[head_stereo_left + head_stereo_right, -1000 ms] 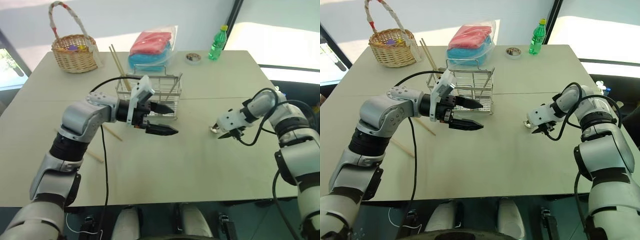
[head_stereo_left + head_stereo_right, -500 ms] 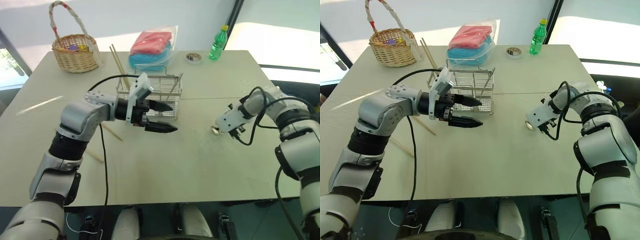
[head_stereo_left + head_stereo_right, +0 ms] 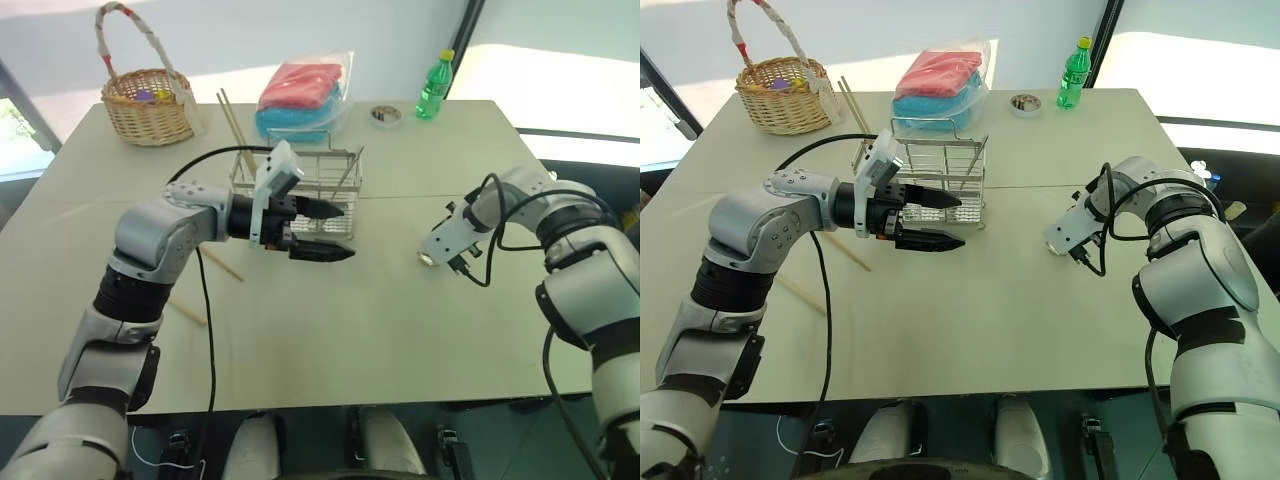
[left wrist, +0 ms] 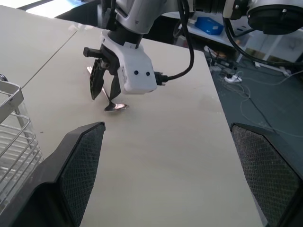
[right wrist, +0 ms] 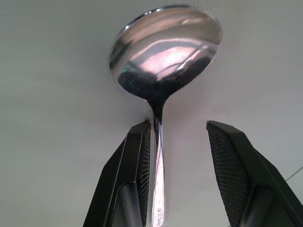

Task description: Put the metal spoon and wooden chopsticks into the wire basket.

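Now rolled more upright over the metal spoon [image 5: 163,56], right gripper [image 5: 177,146] half-parted astride its handle, not yet clamped, left gripper [image 3: 325,232] wide, empty beside wire basket [image 3: 340,185]

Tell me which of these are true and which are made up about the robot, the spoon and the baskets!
1. The metal spoon lies on the table. True.
2. The right gripper has squeezed the spoon tight. False: its fingers stand apart, the handle beside one finger with a gap to the other.
3. The left gripper is open and holds nothing. True.
4. The green bottle stands inside the wire basket. False: it stands at the table's far edge, well apart from it.
5. The wicker basket sits at the far left corner of the table. True.
6. All the wooden chopsticks are in the wire basket. False: a chopstick lies on the table.
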`<state>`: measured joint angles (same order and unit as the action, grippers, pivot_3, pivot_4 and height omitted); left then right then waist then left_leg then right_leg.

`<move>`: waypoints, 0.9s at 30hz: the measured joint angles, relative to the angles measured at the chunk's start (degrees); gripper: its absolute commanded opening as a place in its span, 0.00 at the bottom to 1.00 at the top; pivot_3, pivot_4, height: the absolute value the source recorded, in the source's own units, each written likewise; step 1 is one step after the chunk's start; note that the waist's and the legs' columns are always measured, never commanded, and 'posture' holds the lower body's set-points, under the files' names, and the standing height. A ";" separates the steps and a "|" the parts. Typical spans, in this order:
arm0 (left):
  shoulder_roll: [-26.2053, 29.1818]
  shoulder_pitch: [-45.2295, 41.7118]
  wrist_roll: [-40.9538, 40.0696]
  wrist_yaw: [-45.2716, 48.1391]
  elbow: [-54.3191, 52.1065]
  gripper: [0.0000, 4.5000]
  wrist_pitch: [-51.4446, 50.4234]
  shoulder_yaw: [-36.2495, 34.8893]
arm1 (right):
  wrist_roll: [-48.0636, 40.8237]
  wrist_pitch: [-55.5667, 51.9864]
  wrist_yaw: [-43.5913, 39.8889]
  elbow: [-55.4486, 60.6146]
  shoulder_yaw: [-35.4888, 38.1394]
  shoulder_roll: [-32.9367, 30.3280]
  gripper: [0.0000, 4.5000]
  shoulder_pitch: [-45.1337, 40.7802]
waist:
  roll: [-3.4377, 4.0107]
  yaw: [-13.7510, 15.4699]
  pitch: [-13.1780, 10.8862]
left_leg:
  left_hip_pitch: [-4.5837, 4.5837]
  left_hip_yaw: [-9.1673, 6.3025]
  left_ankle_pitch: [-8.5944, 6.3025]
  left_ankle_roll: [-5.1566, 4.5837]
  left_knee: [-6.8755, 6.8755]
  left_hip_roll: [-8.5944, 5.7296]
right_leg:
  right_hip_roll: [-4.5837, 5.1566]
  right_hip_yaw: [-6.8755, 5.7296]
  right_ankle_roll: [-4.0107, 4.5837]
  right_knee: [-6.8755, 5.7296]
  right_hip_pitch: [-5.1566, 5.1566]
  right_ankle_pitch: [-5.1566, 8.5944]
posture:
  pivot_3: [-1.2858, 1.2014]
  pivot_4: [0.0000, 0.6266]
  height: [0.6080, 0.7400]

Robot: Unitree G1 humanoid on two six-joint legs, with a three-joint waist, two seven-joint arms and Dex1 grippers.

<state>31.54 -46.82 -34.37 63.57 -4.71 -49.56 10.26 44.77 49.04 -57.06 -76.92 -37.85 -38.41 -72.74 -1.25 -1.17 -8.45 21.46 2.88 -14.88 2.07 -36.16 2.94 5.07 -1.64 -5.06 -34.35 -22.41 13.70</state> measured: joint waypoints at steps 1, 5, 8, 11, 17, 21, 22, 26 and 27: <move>0.08 -0.01 0.00 0.00 0.01 1.00 0.00 0.00 | -0.35 0.01 -0.96 0.00 0.16 0.23 0.42 0.00 | 0.00 0.00 0.00 | 0.00 0.00 0.00 0.00 0.00 0.00 | 0.00 0.00 0.00 0.00 0.00 0.00 | 0.52 0.24 0.87; 0.10 -0.03 -0.01 0.00 0.02 1.00 -0.06 0.00 | -1.83 -0.42 -4.27 0.00 1.10 0.82 0.42 0.09 | 0.00 0.00 0.00 | -0.01 0.00 0.00 0.00 0.00 0.00 | 0.00 0.00 0.00 0.00 0.01 0.00 | 0.52 0.24 0.87; 0.14 -0.03 -0.01 0.02 0.02 1.00 -0.07 0.00 | -3.13 -1.11 -6.60 0.00 1.79 0.99 0.23 0.40 | 0.00 0.01 0.00 | -0.01 0.00 0.00 0.00 0.00 0.00 | 0.00 0.00 0.00 0.00 0.01 0.00 | 0.52 0.24 0.87; 0.26 -0.03 -0.02 0.02 0.02 1.00 -0.09 0.00 | -4.01 -1.36 -8.59 0.01 2.54 1.07 0.01 0.84 | -0.01 -0.08 0.01 | -0.02 0.00 0.00 0.00 0.00 0.00 | 0.00 0.00 0.00 0.00 0.02 0.00 | 0.52 0.24 0.87; 0.25 -0.03 -0.04 0.03 0.02 1.00 -0.09 0.00 | -5.76 -1.98 -9.99 0.05 3.46 1.19 0.01 1.34 | -0.01 -0.15 0.01 | -0.05 -0.03 0.00 0.00 0.01 0.02 | -0.03 0.00 -0.01 -0.07 0.01 0.00 | 0.52 0.24 0.87; 0.23 -0.03 -0.04 0.03 0.02 1.00 -0.06 0.00 | -6.45 -1.98 -10.08 0.19 4.03 0.94 0.01 1.83 | -0.02 -0.11 0.01 | -0.05 -0.03 0.00 0.00 0.00 0.02 | -0.03 0.00 -0.01 -0.07 0.02 0.00 | 0.52 0.24 0.87; 0.23 -0.03 -0.04 0.03 0.02 1.00 -0.05 0.00 | -6.73 -1.84 -9.89 0.20 4.12 0.76 0.01 1.96 | -0.02 -0.11 0.01 | -0.05 -0.03 0.00 0.00 0.00 0.02 | -0.03 0.00 -0.01 -0.07 0.03 0.00 | 0.52 0.24 0.87; 0.23 -0.02 -0.03 0.02 0.03 1.00 0.11 -0.01 | -10.08 0.00 -12.07 0.22 6.88 0.30 0.01 2.83 | -0.01 -0.10 0.00 | -0.04 -0.03 0.00 0.00 0.00 0.01 | -0.03 0.00 -0.01 -0.06 0.01 -0.01 | 0.52 0.24 0.87; 0.28 -0.02 -0.03 0.03 0.04 1.00 0.20 -0.05 | -12.08 0.23 -14.01 0.27 8.45 0.33 0.01 3.02 | 0.01 -0.10 0.00 | -0.04 -0.03 0.00 0.00 0.00 0.02 | -0.03 0.00 -0.02 -0.06 0.00 -0.01 | 0.52 0.24 0.87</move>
<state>31.82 -46.84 -34.40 63.60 -4.66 -49.36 10.22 32.68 49.27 -71.07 -76.66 -29.40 -38.08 -69.71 -1.25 -1.27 -8.45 21.42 2.86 -14.88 2.07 -36.15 2.95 5.04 -1.64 -5.08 -34.41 -22.41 13.69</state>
